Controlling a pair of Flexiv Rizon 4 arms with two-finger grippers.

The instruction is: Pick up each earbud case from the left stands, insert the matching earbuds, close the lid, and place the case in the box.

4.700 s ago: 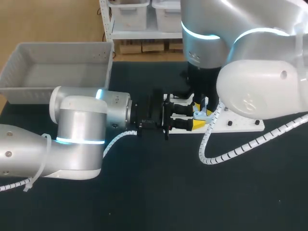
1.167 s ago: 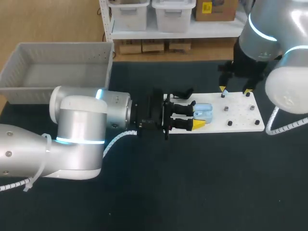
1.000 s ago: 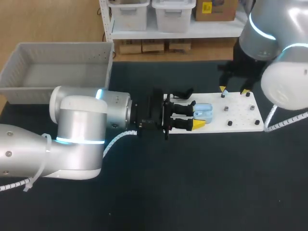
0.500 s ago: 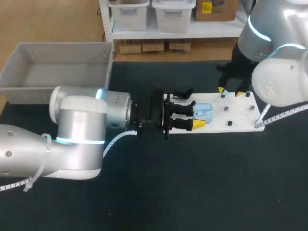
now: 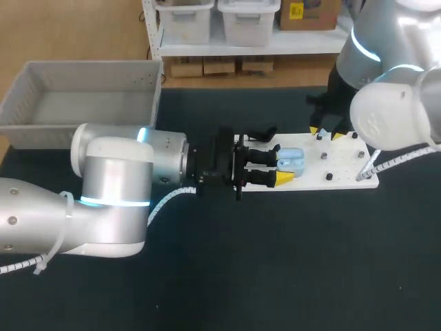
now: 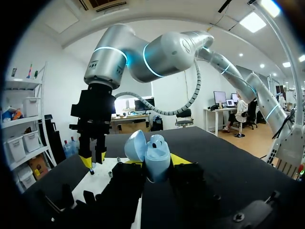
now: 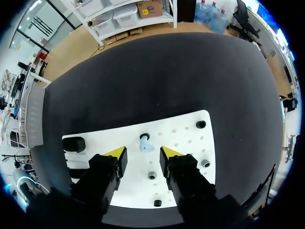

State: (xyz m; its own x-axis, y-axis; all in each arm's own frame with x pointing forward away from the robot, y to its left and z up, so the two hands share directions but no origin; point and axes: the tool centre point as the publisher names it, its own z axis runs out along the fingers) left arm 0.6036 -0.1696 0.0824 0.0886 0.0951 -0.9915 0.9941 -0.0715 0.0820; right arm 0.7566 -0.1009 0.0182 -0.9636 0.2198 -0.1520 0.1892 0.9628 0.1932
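Note:
A light blue earbud case (image 5: 292, 160) with its lid up sits between my left gripper's (image 5: 279, 164) fingers, over the near left part of the white board (image 5: 341, 165). In the left wrist view the left gripper (image 6: 156, 164) is shut on the case (image 6: 157, 155), whose lid (image 6: 135, 146) tilts back. My right gripper (image 5: 325, 132) hangs over the board's far edge. From the right wrist, the right gripper (image 7: 143, 153) is open, its yellow tips on either side of a pale blue earbud (image 7: 144, 144) on a peg, not touching it. The grey box (image 5: 89, 65) stands at the far left.
Several small black pegs (image 7: 201, 124) dot the white board (image 7: 186, 143). A black stand (image 7: 74, 144) sits at the board's end beside the left gripper. My right gripper (image 6: 94, 160) shows ahead of the case in the left wrist view.
My right arm has shifted right along the board's far edge and its fingers have opened wider. The left arm has kept still with the case.

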